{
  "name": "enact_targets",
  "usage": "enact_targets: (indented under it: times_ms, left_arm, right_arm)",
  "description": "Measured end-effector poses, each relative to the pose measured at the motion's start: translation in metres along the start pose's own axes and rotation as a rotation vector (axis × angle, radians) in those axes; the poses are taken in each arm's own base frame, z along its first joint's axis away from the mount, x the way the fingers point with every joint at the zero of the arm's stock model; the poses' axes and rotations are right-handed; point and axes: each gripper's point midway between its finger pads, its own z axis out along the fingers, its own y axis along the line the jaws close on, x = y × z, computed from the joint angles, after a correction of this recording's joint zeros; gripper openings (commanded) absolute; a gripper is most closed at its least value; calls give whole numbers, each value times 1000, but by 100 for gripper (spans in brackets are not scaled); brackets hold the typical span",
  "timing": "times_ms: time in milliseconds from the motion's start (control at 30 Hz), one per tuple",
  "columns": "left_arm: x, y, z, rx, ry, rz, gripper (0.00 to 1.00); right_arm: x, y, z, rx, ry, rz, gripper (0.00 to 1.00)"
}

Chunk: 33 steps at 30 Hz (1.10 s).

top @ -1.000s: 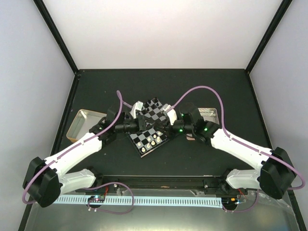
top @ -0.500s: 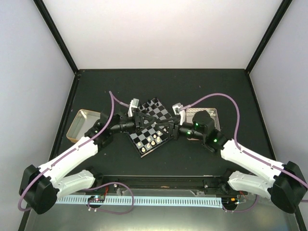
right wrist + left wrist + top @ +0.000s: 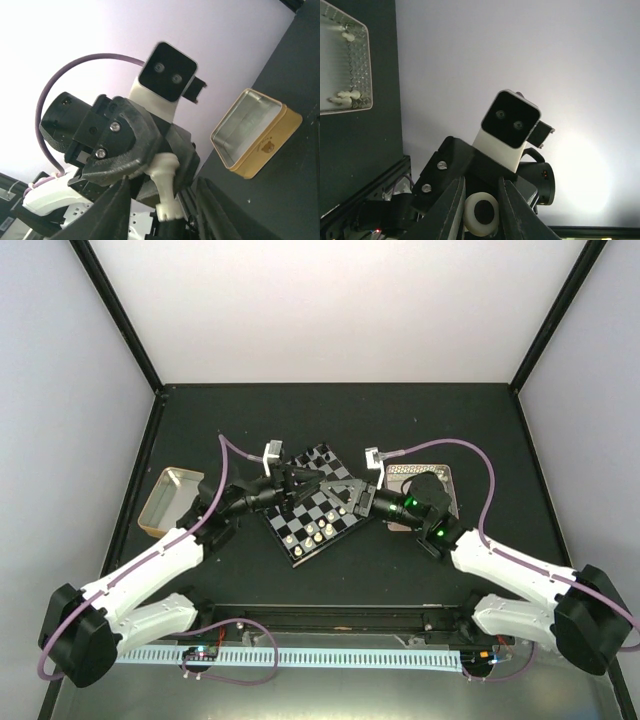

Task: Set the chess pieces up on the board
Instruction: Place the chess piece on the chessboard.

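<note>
The board (image 3: 325, 462) lies tilted at the table's middle, with a few cream chess pieces (image 3: 310, 533) along its near edge. My left gripper (image 3: 318, 486) reaches in from the left above the board and is shut on a cream chess piece. Its round base (image 3: 481, 214) shows between my left gripper's (image 3: 481, 200) fingers. My right gripper (image 3: 338, 494) faces it from the right. In the right wrist view that piece (image 3: 167, 192) sticks out of the left jaws and lies between the spread fingers of my right gripper (image 3: 164, 184), untouched.
A shiny metal tin (image 3: 170, 498) stands left of the board and also shows in the right wrist view (image 3: 255, 132). A perforated tray (image 3: 425, 478) lies right of the board; in the left wrist view this tray (image 3: 362, 65) holds a few cream pieces (image 3: 342, 97).
Both grippers have turned level to face each other over the board. The left one holds the cream piece out, and the right one has drawn back to the right and opened around it.
</note>
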Motion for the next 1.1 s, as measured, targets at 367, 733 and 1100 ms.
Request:
enact_targets:
  times_ms: [367,733,1100]
  left_arm:
    - [0,-1,-5,39,-19,-45,12]
    - [-3,12,-9,-12,-57,3,68]
    - [-28,86,-55,-406,-238,269,84]
  right_arm:
    - [-4,-1,3,-7,-18,100,4]
    - [3,-20,1,137,31,98,1]
    - [-13,-96,-39,602,101,3,1]
